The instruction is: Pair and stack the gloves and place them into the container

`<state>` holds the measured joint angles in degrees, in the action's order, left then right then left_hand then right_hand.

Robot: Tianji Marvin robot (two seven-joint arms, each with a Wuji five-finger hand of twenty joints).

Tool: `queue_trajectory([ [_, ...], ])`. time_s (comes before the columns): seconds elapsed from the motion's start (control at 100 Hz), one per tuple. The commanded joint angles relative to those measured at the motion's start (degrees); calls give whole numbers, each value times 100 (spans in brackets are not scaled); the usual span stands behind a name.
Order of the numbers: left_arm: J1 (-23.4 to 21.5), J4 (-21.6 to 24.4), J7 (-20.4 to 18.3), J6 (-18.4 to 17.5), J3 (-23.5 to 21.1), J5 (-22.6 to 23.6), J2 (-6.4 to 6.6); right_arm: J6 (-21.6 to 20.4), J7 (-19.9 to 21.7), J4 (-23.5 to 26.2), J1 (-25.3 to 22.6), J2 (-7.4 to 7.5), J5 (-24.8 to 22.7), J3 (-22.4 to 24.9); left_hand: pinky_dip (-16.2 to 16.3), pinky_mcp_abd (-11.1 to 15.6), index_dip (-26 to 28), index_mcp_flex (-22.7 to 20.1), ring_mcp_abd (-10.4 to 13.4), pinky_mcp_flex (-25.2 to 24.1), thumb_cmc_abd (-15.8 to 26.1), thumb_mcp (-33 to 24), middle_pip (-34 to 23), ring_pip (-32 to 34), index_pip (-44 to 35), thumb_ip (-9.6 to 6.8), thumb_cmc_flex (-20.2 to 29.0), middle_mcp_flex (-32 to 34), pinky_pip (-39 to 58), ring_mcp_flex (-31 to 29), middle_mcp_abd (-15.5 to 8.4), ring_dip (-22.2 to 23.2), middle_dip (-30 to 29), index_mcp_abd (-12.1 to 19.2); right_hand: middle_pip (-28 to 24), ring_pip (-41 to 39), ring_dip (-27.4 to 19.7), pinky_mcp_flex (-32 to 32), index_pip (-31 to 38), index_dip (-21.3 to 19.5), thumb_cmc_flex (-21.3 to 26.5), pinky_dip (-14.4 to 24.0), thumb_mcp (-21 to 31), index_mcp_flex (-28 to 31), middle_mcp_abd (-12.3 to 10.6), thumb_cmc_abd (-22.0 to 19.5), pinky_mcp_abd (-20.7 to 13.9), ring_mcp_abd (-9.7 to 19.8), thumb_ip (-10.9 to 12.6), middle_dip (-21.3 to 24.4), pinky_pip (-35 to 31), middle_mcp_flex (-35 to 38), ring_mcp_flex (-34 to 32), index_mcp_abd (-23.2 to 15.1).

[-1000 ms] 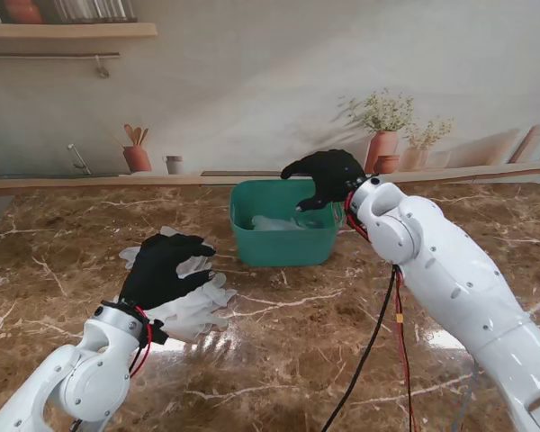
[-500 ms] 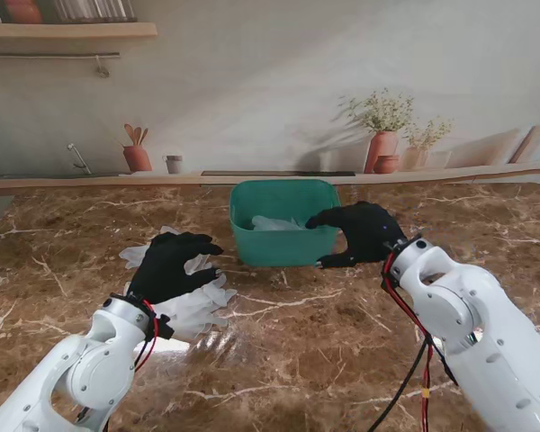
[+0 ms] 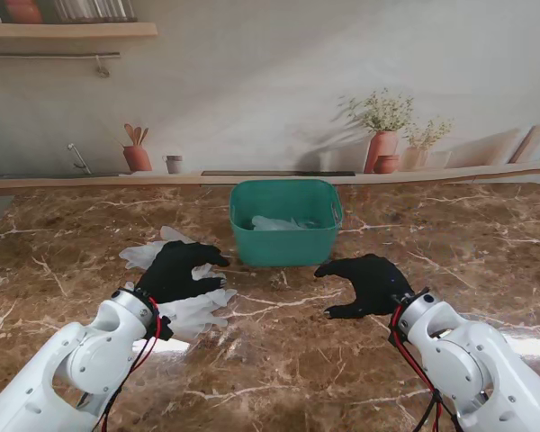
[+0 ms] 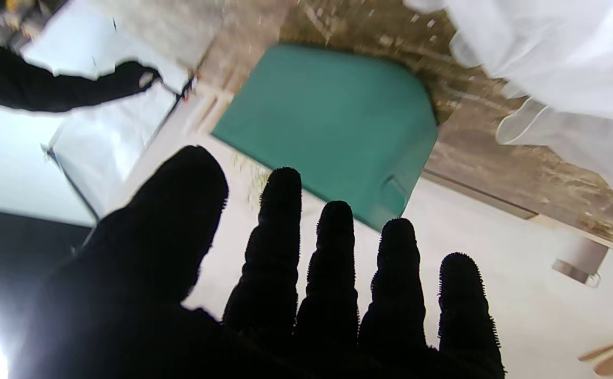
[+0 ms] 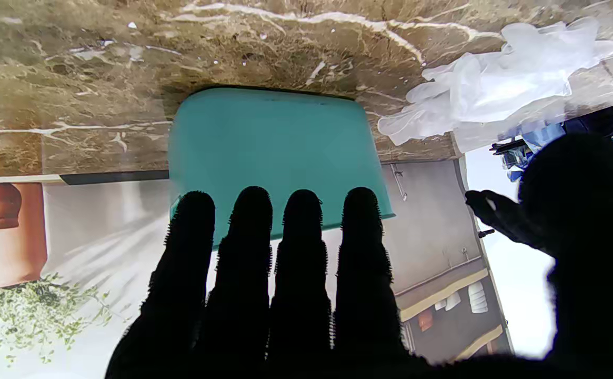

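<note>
Left hand (image 3: 178, 272) hovers spread over the white gloves (image 3: 191, 306) at centre left; right hand (image 3: 367, 284) hovers spread, empty — lower right of the green container (image 3: 284, 232).

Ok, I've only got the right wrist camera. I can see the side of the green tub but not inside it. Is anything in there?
Observer: Yes. The stand camera shows pale gloves lying inside the tub.
Operator: And where's the left hand?
Observer: The left hand is spread palm down over the white gloves on the table, left of the tub.
Operator: Is my right hand carrying anything?
Observer: No. The right hand is open and empty, over the table, nearer to me than the tub.
</note>
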<state>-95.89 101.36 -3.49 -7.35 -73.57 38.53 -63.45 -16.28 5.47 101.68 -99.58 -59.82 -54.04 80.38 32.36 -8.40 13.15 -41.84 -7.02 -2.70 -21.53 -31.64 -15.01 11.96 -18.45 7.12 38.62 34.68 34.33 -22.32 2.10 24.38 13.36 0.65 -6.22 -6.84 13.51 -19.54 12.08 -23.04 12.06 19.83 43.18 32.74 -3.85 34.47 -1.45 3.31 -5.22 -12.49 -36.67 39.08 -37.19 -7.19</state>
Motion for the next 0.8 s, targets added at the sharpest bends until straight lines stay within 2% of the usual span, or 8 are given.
queue_trajectory([
  [0.0,205,-116,-266,-172,-173,111,195,57,67,-62,-43,-13,34,-10,-57,66,53,56,297,-73,-145,-170,80,-86,-109,-109,60,-141,207,-33,-162,-41,-28,344,21,-21,-58,81,11,-2,-140,-77,66,-23,15,121,-9,-28,230,87,37,-140,148,-78],
  [0.17,705,-427,-1368,-575,-410,200,413,118,9,-192,66,-23,106,-119,-178,172,-6,397,440,-96,-695,-724,111,-188,43,-32,-83,-317,-8,112,-317,-101,-40,473,14,-34,-17,98,50,-36,-82,-47,36,4,18,123,18,-43,220,67,24,-147,150,-92],
  [0.33,1276,-900,-2269,-837,-395,331,603,162,-50,-376,224,-33,208,-283,-274,373,-350,1174,593,-111,-942,-1025,232,-394,726,12,-126,-1031,-1006,794,-453,-189,-115,707,3,-42,10,99,68,-56,-51,-23,19,19,20,112,23,-41,220,50,14,-131,144,-94],
  [0.37,1396,-1034,-2342,-855,-345,404,625,163,-64,-423,262,-35,229,-318,-233,401,-400,1328,595,-140,-940,-1054,264,-433,824,11,-112,-1198,-1147,940,-430,-200,-130,756,3,-46,17,96,72,-60,-49,-17,12,23,13,110,30,-35,219,47,11,-132,137,-95],
  [0.4,1482,-1135,-2376,-874,-298,476,637,163,-72,-458,291,-36,255,-343,61,417,-484,1478,579,-132,-879,-955,273,-452,940,-11,-84,-1346,-1394,1063,-405,-193,-154,802,1,-48,22,96,74,-63,-43,-13,9,25,27,103,30,-42,220,45,10,-128,133,-99],
  [0.55,1782,-1529,-2321,-817,1,677,643,173,-71,-584,407,-38,330,-428,315,594,-601,1964,595,-189,-922,-1005,268,-590,1130,9,-239,-2161,-2306,1885,-250,-111,-159,800,-3,-59,48,101,84,-77,-16,9,-13,34,24,78,51,-61,219,33,2,-127,127,-103],
  [0.69,2019,-1838,-2304,-737,333,713,644,180,-103,-648,466,-44,361,-478,-624,661,-558,2137,623,-13,-985,-912,831,-1071,1028,12,-310,-2469,-3013,1991,-320,-643,-456,958,-8,-70,71,96,94,-90,6,33,-32,43,32,66,67,-61,221,21,-11,-125,116,-115],
  [0.79,2155,-2011,-2231,-681,568,771,639,191,-71,-655,478,-41,389,-493,-930,668,-536,2267,628,12,-1050,-837,1107,-1153,996,24,-540,-2616,-3123,2001,-372,-914,-346,814,-17,-85,91,86,111,-102,34,52,-43,68,32,37,88,-72,222,11,-26,-113,95,-118],
])
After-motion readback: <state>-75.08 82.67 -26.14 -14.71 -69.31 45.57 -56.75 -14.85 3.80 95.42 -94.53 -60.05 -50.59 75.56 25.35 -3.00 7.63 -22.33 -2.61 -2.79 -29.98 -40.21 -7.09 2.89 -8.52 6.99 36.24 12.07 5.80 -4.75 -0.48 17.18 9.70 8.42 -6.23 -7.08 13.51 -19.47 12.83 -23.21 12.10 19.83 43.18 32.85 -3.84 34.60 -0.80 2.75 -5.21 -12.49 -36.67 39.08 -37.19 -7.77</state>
